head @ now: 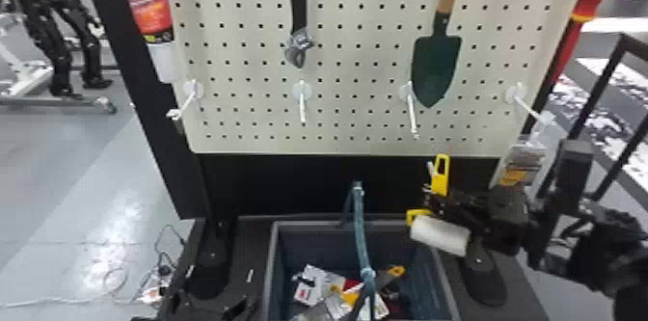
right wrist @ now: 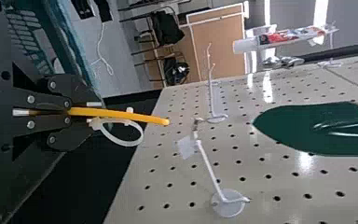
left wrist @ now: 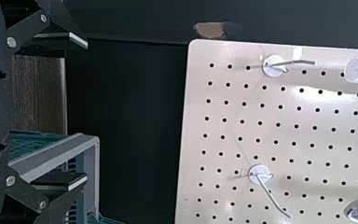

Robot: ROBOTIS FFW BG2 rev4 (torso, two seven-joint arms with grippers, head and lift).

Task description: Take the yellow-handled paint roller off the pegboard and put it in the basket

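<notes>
Pegboard (head: pixel 241 109) above basket (head: pixel 271 267), grey floor (head: pixel 58 190) alongside, apparently with cables (head: pixel 48 303).

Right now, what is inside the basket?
The basket holds a white packet, red and yellow pieces and an orange-ended item. Its raised handle hides a strip of them, and anything beneath them is covered.

Likely a robotics lab: black mechanical legs (head: pixel 59 62), pegboard (head: pixel 241 109) with trowel (head: pixel 435 65)

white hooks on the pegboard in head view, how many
4: leftmost hook, second hook below the black-handled tool, third hook beside the green trowel, rightmost hook. Others may be hidden.
</notes>
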